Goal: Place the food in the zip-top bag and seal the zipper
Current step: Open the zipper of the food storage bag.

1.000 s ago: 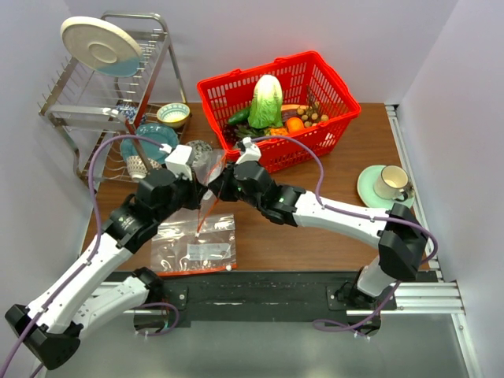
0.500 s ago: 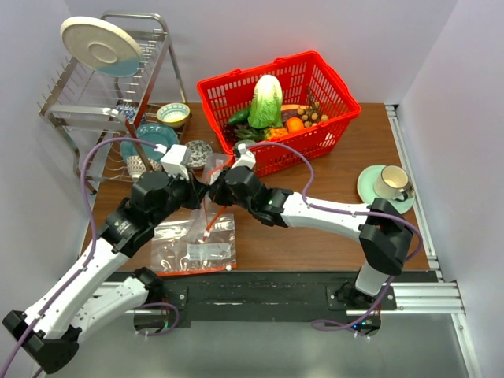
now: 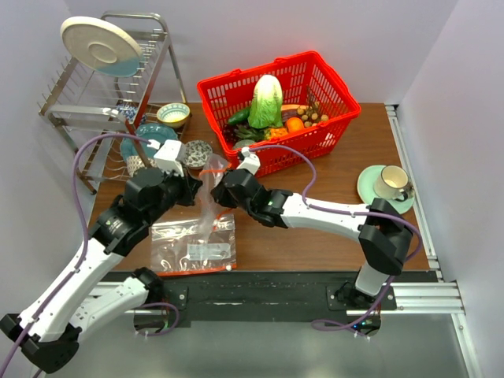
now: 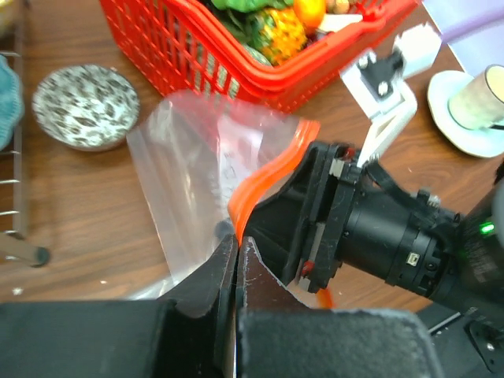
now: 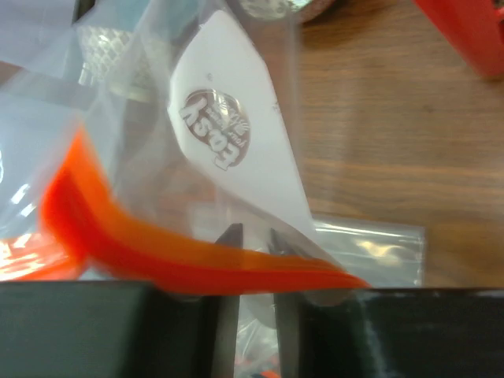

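Since a second ago the left gripper has risen a little and the right one has sunk a little with the zip-top bag point(image 3: 207, 179) by the red basket point(image 3: 315, 138), and the right gripper point(image 5: 252, 236) has started to loosen. The bag now hangs in the air just in front of the basket's left corner. The food, that is the cabbage point(image 3: 266, 101), the cucumber point(image 3: 239, 116) and the brown nuts point(image 3: 319, 116), is still inside the basket.

The left gripper point(image 4: 235, 256) is clenched on the bag's edge, beside the zipper point(image 4: 272, 169). The right jaws stand slightly apart with the orange strip across them. I cannot tell if they still pinch it.

I judge that the step is opening the mouth. To do it well, I would keep the left pinch firm and take only one lip with the right, then pull the two apart gently.

The wrists are almost touching, so there is little room between them. The speckled bowl point(image 3: 197, 152) is near, to the left of the basket. The second bag point(image 3: 193, 246) lies flat further from it. To the right of the basket the table gives more free space.
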Tool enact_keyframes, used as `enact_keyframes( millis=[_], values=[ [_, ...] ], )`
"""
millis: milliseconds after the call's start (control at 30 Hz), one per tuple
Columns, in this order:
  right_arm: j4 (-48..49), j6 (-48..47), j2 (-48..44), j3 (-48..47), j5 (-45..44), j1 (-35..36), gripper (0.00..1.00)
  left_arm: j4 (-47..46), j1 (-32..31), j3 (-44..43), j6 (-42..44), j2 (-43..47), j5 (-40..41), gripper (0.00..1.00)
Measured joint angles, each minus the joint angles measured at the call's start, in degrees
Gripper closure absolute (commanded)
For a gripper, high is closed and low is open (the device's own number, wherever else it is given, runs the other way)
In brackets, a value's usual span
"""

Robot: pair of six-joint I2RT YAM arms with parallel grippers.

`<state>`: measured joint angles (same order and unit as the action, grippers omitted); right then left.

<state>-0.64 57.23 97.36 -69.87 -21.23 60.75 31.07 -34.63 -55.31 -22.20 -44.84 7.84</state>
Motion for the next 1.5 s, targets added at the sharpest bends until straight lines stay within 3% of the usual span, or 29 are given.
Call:
enact_keyframes(
  millis=[33, 100, 700, 1033, 1500],
  values=[
    [-0.3, 0.2, 0.0, 0.2, -0.3, 0.0, 0.05, 0.8, 0.0, -1.1, 0.7, -0.2, 0.5, 1.0],
    [-1.0, 0.0, 0.0, 0.3, -0.6, 0.0, 0.01, 1.7, 0.0, -3.1, 2.0, -0.7, 1.3, 1.0],
    [-6.3, -4.5, -3.6, -0.3, -4.4, 1.0, 0.01, 4.9, -0.1, -6.4, 8.3, -3.5, 3.7, 1.0],
    [-6.4, -12.3, -4.9, -0.8, 0.6, 1.0, 0.02, -0.2, -0.1, 1.2, 7.8, -3.4, 2.2, 1.0],
    [-6.6, -21.4, -15.2, -0.6, 5.4, 0.7, 0.08, -1.6, -0.1, 2.8, 6.7, -4.6, 3.0, 1.0]
  ],
)
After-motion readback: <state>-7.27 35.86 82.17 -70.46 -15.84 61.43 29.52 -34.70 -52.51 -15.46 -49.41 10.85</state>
